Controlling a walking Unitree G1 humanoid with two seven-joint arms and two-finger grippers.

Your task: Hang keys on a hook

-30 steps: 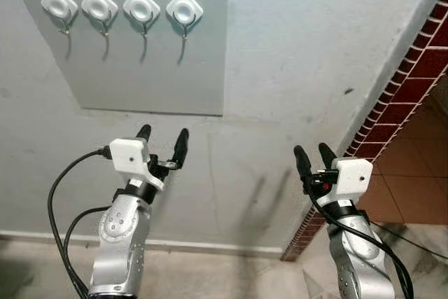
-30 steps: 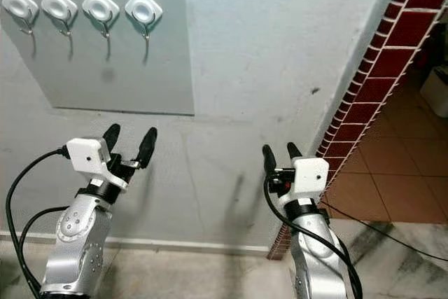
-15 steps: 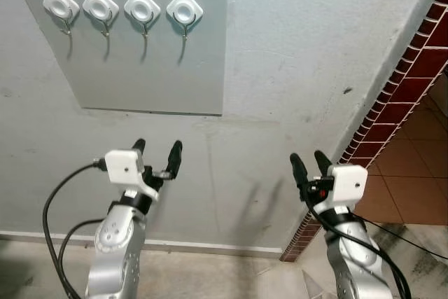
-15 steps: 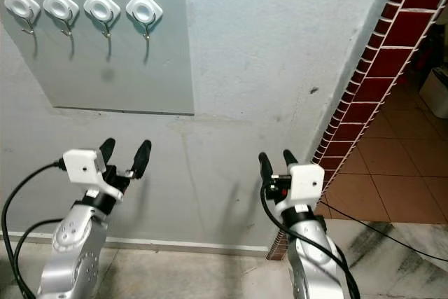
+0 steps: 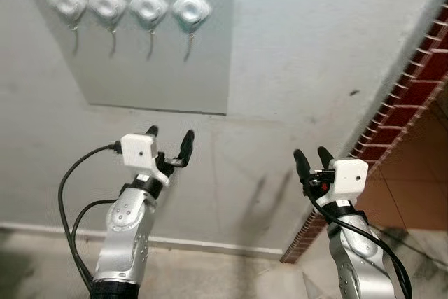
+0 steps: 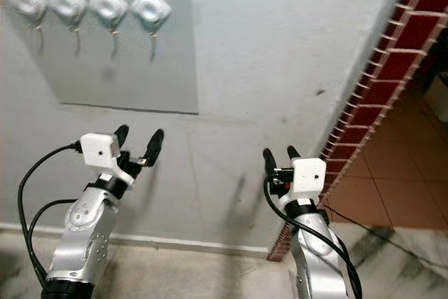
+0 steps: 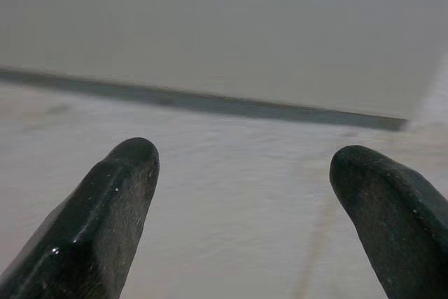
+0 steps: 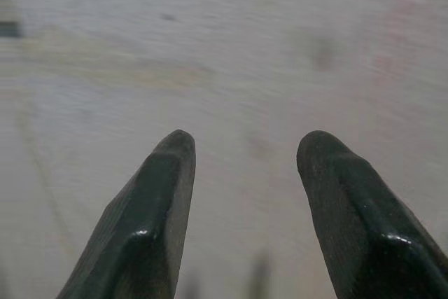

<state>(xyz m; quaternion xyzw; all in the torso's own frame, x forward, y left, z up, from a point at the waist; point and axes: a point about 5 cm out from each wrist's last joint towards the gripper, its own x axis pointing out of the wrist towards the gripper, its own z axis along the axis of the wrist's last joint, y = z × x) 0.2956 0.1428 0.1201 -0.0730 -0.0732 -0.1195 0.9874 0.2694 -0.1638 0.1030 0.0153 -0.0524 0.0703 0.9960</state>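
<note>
We face a grey wall with a darker grey panel (image 5: 161,68) in the upper left of the frame, carrying a row of four white hooks (image 5: 129,5). All four look bare, though the picture is blurred there. The left tool (image 5: 170,146) is raised at centre left, just under the panel's lower edge, its two black fingers (image 7: 105,215) spread wide with nothing between them. The right tool (image 5: 313,160) stands at lower right, near the red brick edging (image 5: 392,117), its fingers a little apart and likewise empty.

We can find no keys anywhere, neither on a hook nor in either tool. So we judge the task to stand at one of its ends: either the keys are yet to be fetched, or the step is over; we cannot tell which. If hanging remains, the next move calls for keys in a tool, then a lift to the hooks well above.
</note>
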